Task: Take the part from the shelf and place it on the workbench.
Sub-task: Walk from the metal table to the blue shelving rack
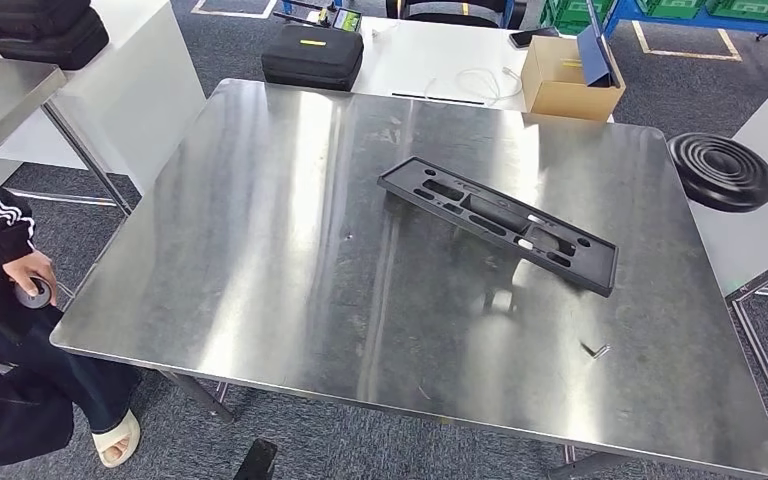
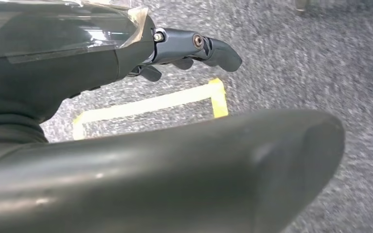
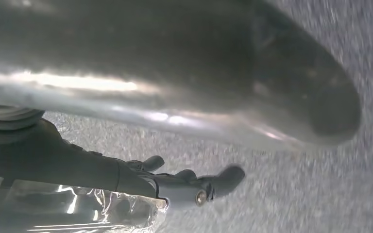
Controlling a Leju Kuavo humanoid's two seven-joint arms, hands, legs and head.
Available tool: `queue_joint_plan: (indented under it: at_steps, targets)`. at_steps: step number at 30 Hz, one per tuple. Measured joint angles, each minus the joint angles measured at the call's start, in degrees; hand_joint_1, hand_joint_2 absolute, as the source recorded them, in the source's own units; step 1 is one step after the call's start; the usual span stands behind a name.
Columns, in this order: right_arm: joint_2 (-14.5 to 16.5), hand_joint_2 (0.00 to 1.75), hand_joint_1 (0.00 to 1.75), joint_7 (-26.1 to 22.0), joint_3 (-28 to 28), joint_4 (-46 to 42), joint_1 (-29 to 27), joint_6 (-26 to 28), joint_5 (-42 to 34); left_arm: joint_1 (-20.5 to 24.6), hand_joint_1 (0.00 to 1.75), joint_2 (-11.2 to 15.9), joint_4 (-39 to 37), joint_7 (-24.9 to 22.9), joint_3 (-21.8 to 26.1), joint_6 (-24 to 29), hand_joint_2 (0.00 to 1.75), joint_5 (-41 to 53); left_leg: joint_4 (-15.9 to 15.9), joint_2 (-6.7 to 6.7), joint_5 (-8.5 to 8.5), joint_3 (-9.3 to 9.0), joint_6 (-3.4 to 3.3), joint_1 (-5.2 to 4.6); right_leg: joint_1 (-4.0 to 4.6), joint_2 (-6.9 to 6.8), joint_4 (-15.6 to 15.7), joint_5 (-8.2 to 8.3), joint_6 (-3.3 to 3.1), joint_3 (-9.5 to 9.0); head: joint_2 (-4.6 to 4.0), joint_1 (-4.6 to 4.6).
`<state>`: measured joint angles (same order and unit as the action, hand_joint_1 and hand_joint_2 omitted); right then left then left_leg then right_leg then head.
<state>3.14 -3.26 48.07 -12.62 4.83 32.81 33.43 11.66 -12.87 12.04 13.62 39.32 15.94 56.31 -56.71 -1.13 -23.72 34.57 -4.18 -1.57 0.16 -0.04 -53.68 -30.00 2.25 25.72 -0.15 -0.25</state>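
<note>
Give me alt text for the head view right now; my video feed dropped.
A long black plastic part with slotted cut-outs lies flat and diagonal on the right half of a shiny steel workbench. A seated person in dark clothes is at the left edge. Behind the bench sit a black case and an open cardboard box.

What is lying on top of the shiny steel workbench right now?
A long black plastic part with cut-outs lies flat on the steel workbench, right of centre, with a small metal screw-like bit nearer the front edge. Whatever sits beneath the part is covered.
</note>
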Motion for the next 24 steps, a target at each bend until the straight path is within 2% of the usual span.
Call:
queue_joint_plan:
  at_steps: [6, 8, 9, 10, 12, 13, 14, 15, 17, 18, 19, 20, 22, 23, 24]
  targets:
    - [1.9, 0.00, 0.00, 0.0, -2.2, 0.2, 0.0, -1.0, 0.7, -0.2, 0.00, 0.2, 0.0, -0.6, 0.3, 0.8, 0.00, -0.1, 0.0, 0.00, -0.34, 0.00, -0.46, -0.46, -0.46, 0.02, 0.1, -0.23, 0.46, -0.01, 0.00, -0.02]
    - [2.1, 0.00, 0.00, 0.0, -2.4, 0.2, 0.1, -1.0, 0.7, -0.3, 0.00, 0.2, 0.0, -0.6, 0.4, 0.8, 0.00, -0.1, 0.4, 0.05, -0.30, -0.29, -0.76, -0.19, -0.52, 0.01, -0.8, -0.71, 0.71, 0.12, 0.00, -0.01]
    - [2.1, 0.00, 0.00, 0.0, -2.5, 0.2, 0.1, -1.0, 0.8, -0.3, 0.00, 0.2, 0.0, -0.6, 0.4, 0.9, 0.00, -0.1, 0.6, 0.14, -0.26, -0.47, -0.94, 0.01, -0.53, 0.01, -2.5, -1.53, 0.72, 0.84, 0.00, 0.05]
    - [2.1, 0.00, 0.00, 0.0, -2.6, 0.2, 0.1, -1.1, 1.0, -0.3, 0.00, 0.2, 0.0, -0.6, 0.5, 0.9, 0.00, -0.1, 0.7, 0.23, -0.21, -0.64, -1.09, 0.21, -0.56, 0.00, -5.5, -2.87, 0.61, 2.29, 0.00, 0.13]
    - [2.2, 0.00, 0.00, 0.0, -3.1, 0.2, 0.0, -1.4, 1.8, -0.4, 0.00, 0.2, 0.0, -0.8, 0.5, 1.0, 0.00, -0.3, 0.7, 0.41, -0.22, -0.67, -1.21, 0.26, -0.65, 0.00, -13.8, -6.06, 0.30, 6.88, 0.00, 0.25]
    - [2.2, 0.00, 0.00, 0.0, -3.4, 0.2, -0.1, -1.7, 2.5, -0.5, 0.00, 0.1, 0.0, -1.0, 0.5, 1.0, 0.00, -0.4, 0.7, 0.43, -0.23, -0.66, -1.18, 0.27, -0.74, 0.00, -17.1, -6.99, 0.40, 8.92, 0.00, 0.23]
    - [2.2, 0.00, 0.00, 0.1, -3.8, 0.2, -0.2, -2.0, 3.2, -0.6, 0.00, 0.1, 0.0, -1.2, 0.6, 1.1, 0.00, -0.6, 0.6, 0.45, -0.24, -0.66, -1.15, 0.28, -0.85, 0.00, -18.3, -6.93, 0.76, 9.98, 0.00, 0.24]
    - [2.3, 0.00, 0.00, 0.4, -4.3, 0.3, -0.2, -2.4, 4.0, -0.7, 0.00, 0.1, 0.0, -1.4, 0.7, 1.1, 0.00, -0.6, 0.6, 0.45, -0.25, -0.68, -1.09, 0.32, -0.99, -0.01, -17.2, -5.89, 1.32, 9.90, 0.00, 0.24]
    - [2.4, 0.00, 0.00, 1.3, -5.3, 0.3, -0.2, -3.2, 5.6, -0.7, 0.00, 0.1, 0.0, -1.9, 0.8, 1.2, 0.00, -0.7, 0.4, 0.42, -0.26, -0.73, -0.77, 0.41, -1.30, -0.05, -9.4, -2.03, 2.50, 6.86, 0.00, 0.25]
    - [2.5, 0.00, 0.00, 1.8, -5.8, 0.3, -0.1, -3.6, 6.2, -0.8, 0.00, 0.1, 0.0, -2.0, 0.9, 1.3, 0.00, -0.7, 0.3, 0.40, -0.32, -0.75, -0.47, 0.35, -1.32, -0.07, -5.6, -0.18, 2.63, 5.33, 0.00, 0.24]
    - [2.6, 0.00, 0.00, 2.2, -6.2, 0.3, 0.0, -4.0, 6.6, -0.8, 0.00, 0.1, 0.0, -2.2, 1.0, 1.3, 0.00, -0.7, 0.1, 0.38, -0.35, -0.76, -0.12, 0.27, -1.28, -0.07, -3.2, 1.15, 2.36, 4.32, 0.00, 0.20]
    - [2.7, 0.00, 0.00, 2.6, -6.6, 0.4, 0.0, -4.2, 6.9, -0.8, 0.00, 0.1, 0.0, -2.3, 1.2, 1.4, 0.00, -0.8, 0.0, 0.38, -0.33, -0.75, 0.23, 0.21, -1.16, -0.07, -2.3, 1.90, 1.82, 4.00, 0.00, 0.16]
    - [2.9, 0.00, 0.00, 3.3, -7.0, 0.5, 0.0, -4.4, 7.1, -0.8, 0.00, 0.1, 0.0, -2.5, 1.4, 1.5, 0.00, -0.9, -0.1, 0.39, -0.15, -0.71, 0.90, 0.29, -1.06, -0.05, -2.3, 2.58, 0.55, 4.22, 0.00, 0.09]
    - [2.9, 0.00, 0.00, 3.5, -7.2, 0.5, 0.0, -4.4, 7.2, -0.8, 0.00, 0.1, 0.0, -2.7, 1.4, 1.7, 0.00, -0.8, -0.4, 0.41, -0.45, -0.49, 1.25, 0.43, -1.15, -0.07, -2.3, 2.86, 0.05, 4.22, 0.00, 0.10]
    - [3.0, 0.00, 0.00, 3.7, -7.4, 0.5, 0.1, -4.4, 7.2, -0.9, 0.00, 0.1, 0.0, -2.8, 1.4, 1.8, 0.00, -0.7, -1.4, 0.46, -1.47, -0.01, 1.63, 0.57, -1.29, -0.09, -2.2, 3.17, -0.49, 4.30, 0.00, 0.00]
